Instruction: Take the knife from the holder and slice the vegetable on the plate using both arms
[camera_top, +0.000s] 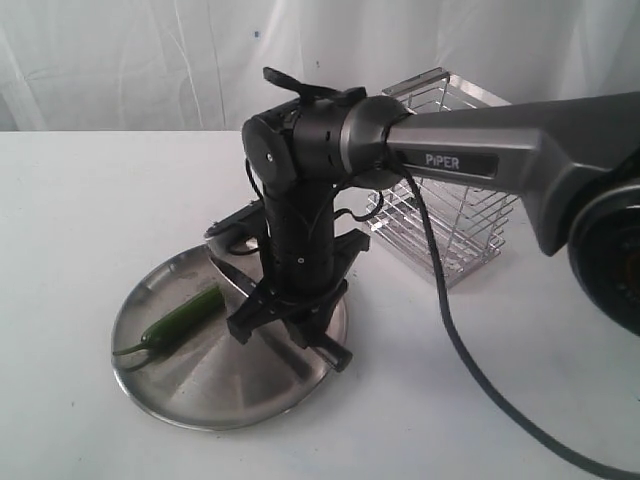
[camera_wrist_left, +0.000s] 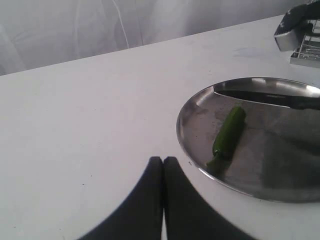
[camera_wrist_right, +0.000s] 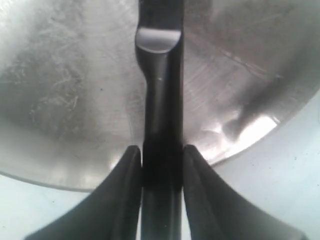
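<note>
So, right gripper (camera_wrist_right: 162, 155): pinching the slim all-dark knife (camera_wrist_right: 160, 110)
Left gripper (camera_wrist_left: 163, 165): pressed together, empty, bottom centre
Risk: unpinned slender green chili (camera_wrist_left: 229, 131) might roll mid-cut

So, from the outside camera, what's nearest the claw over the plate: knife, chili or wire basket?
1. Knife: clamped in the right gripper, over the plate.
2. Chili: on the plate, left of the gripper.
3. Wire holder: off the plate, behind on the right.
</note>
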